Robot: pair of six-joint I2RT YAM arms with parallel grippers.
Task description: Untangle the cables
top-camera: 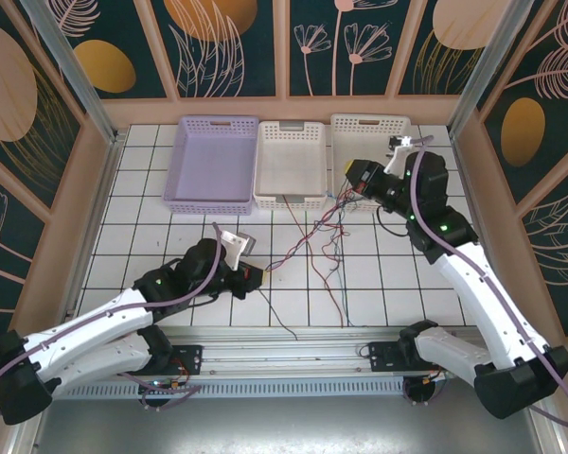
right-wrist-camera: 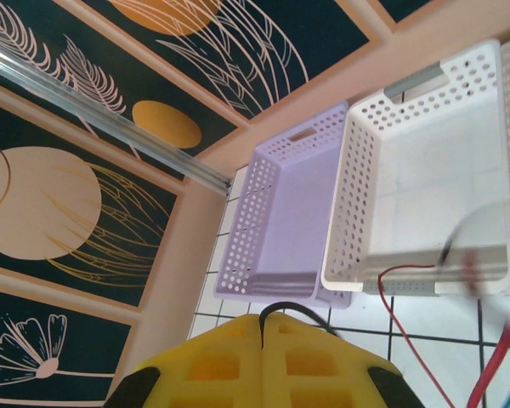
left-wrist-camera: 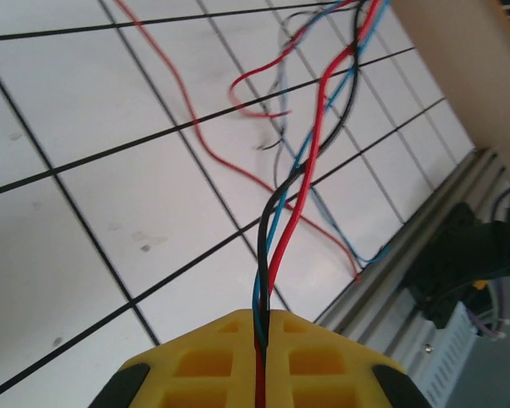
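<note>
Thin red, blue and black cables (top-camera: 303,241) lie tangled across the white tiled table between the two arms. My left gripper (top-camera: 252,280) sits low at the left end of the tangle. In the left wrist view its yellow fingers (left-wrist-camera: 204,357) are shut on a twisted red, blue and black bundle (left-wrist-camera: 276,229) that runs away from them. My right gripper (top-camera: 352,180) hovers by the front of the white baskets, shut on a black cable (right-wrist-camera: 293,307) that loops out of its closed jaws. A red cable (right-wrist-camera: 399,314) hangs beside it.
A purple basket (top-camera: 213,163) and two white baskets (top-camera: 291,163) (top-camera: 364,132) stand in a row at the back. Loose cable ends trail toward the metal rail (top-camera: 293,340) at the near edge. Wooden walls enclose the table on both sides.
</note>
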